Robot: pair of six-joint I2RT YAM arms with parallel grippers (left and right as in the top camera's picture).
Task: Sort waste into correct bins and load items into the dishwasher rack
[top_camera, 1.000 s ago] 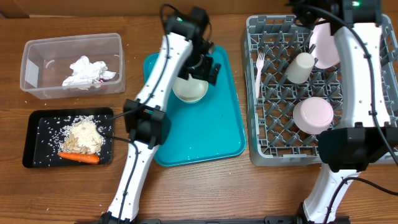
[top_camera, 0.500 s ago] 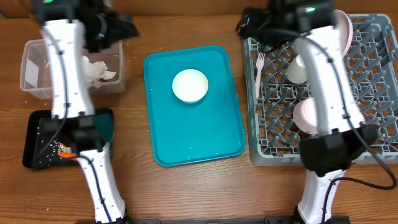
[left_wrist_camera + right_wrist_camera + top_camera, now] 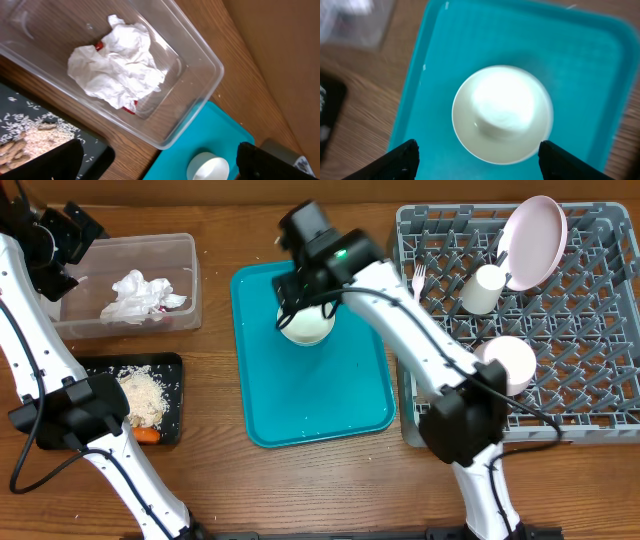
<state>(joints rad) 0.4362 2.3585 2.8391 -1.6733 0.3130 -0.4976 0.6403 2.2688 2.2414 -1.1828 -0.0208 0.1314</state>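
Note:
One white bowl point(image 3: 310, 330) point(image 3: 502, 112) sits on the teal serving tray point(image 3: 320, 395). My right gripper point(image 3: 308, 305) point(image 3: 477, 146) is moving in well above it, open and apart from the rim. The grey dishwasher rack point(image 3: 580, 330) holds the pink plate point(image 3: 533, 238), a white cup point(image 3: 486, 288), an upturned bowl point(image 3: 506, 364) and the fork point(image 3: 418, 288). My left gripper point(image 3: 62, 235) point(image 3: 157, 162) is open and empty above the clear tub point(image 3: 60, 330) point(image 3: 200, 75), which holds crumpled napkins point(image 3: 140, 295) point(image 3: 117, 65) and a red wrapper point(image 3: 131, 107).
The black tray point(image 3: 172, 370) point(image 3: 95, 147) at the front left holds rice scraps point(image 3: 145, 395) and an orange carrot point(image 3: 148, 436). My right arm stretches from the table's front over the rack's left wall to the teal tray.
My left arm has swung from the teal tray to the far left above the clear tub. My right arm has left the rack and come over the bowl on the teal tray.

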